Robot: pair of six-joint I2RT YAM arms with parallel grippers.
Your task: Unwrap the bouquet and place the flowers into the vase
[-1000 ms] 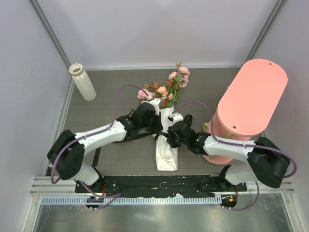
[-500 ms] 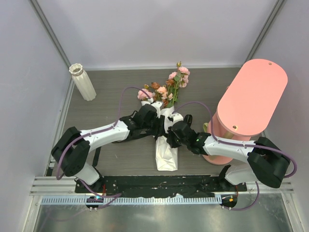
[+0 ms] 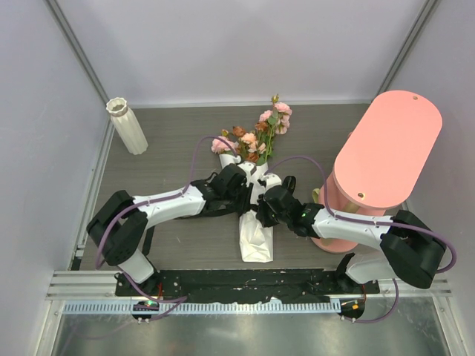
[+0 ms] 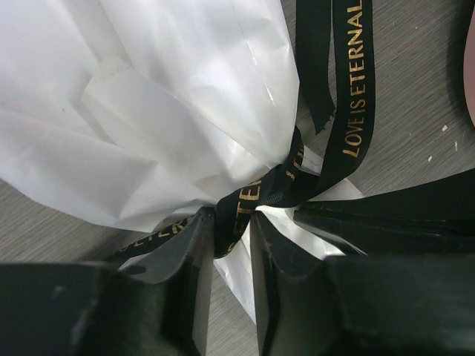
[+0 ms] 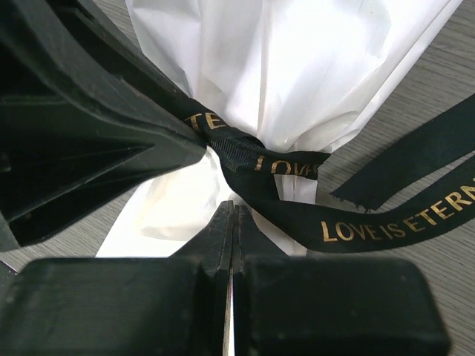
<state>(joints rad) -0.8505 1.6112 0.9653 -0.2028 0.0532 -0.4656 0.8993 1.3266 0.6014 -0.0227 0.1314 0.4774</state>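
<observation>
The bouquet lies on the table, its white paper cone [image 3: 256, 239] pointing toward the arms and its pink and rust flowers [image 3: 261, 136] toward the back. A black ribbon [image 4: 350, 96] with gold lettering is knotted round the paper [image 4: 185, 89]. My left gripper [image 4: 232, 220] is at the knot, fingers a narrow gap apart with a fold of ribbon between the tips. My right gripper [image 5: 231, 208] is shut with nothing visible between its fingers, tips over the paper [image 5: 297, 67] just below the ribbon [image 5: 297, 167]. The white ribbed vase [image 3: 128, 126] stands upright at the back left.
A big pink tiered oval stand [image 3: 386, 148] fills the right side, close behind the right arm. Both grippers [image 3: 256, 196] crowd the bouquet's waist, with loose ribbon tails [image 3: 286, 182] lying beside it. Grey walls enclose the table.
My left gripper has come down to the knot from just above it, opened from shut, then narrowed round the ribbon. The right gripper and bouquet have stayed put.
</observation>
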